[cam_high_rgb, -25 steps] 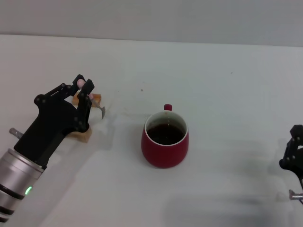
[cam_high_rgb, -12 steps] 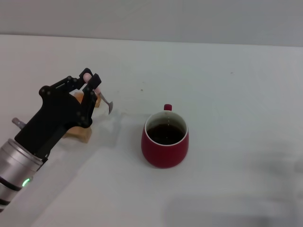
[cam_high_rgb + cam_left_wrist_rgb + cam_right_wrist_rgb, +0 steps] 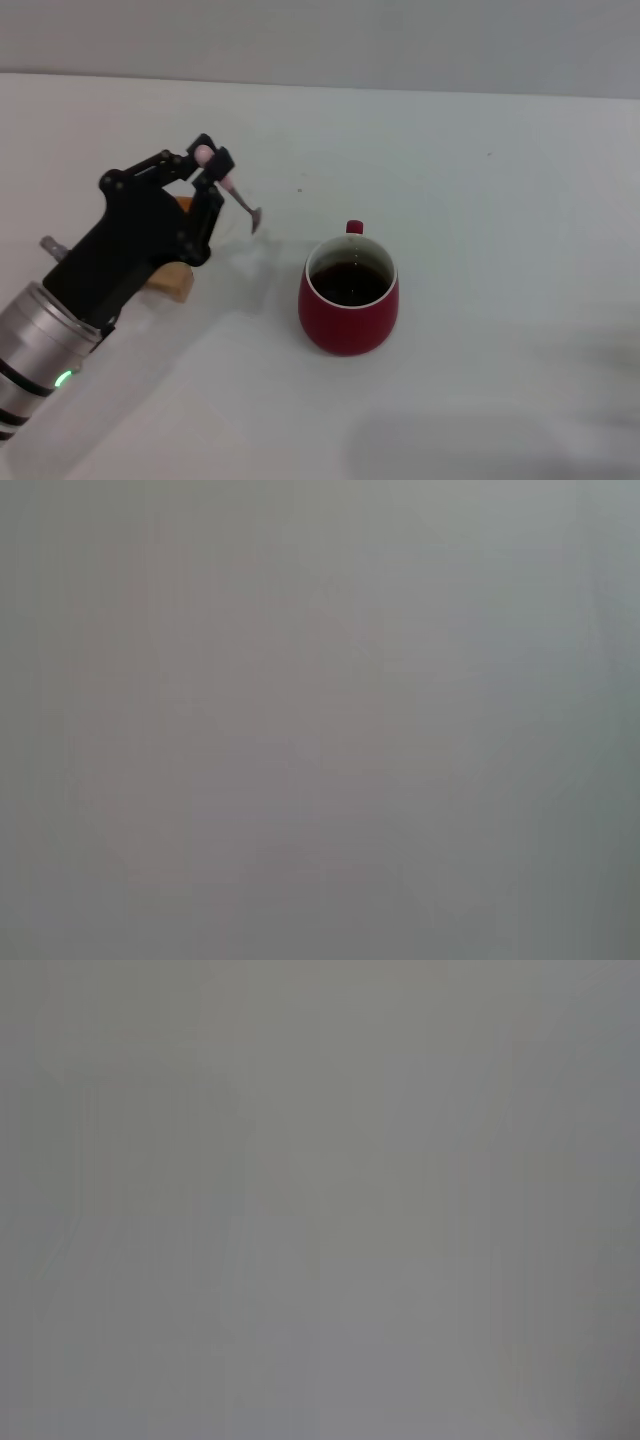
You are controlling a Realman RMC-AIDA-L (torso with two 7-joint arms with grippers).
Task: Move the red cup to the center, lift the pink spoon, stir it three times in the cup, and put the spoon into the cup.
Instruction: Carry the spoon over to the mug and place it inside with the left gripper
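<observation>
The red cup (image 3: 348, 296) stands in the middle of the white table, its small handle pointing away from me and dark liquid inside. To its left, my left gripper (image 3: 213, 168) is shut on the pink spoon (image 3: 236, 198), which hangs in the air with its grey bowl tilted down toward the cup, about a hand's width short of the rim. The right gripper is out of the head view. Both wrist views show only a flat grey field.
Tan wooden blocks (image 3: 176, 279) lie on the table under and behind the left arm. The white tabletop (image 3: 500, 200) stretches to the right of the cup and ends at a far edge along the wall.
The left gripper has lifted the spoon off the wooden blocks and carried it up and right toward the cup. The right gripper, at the lower right edge a second ago, has left the view.
</observation>
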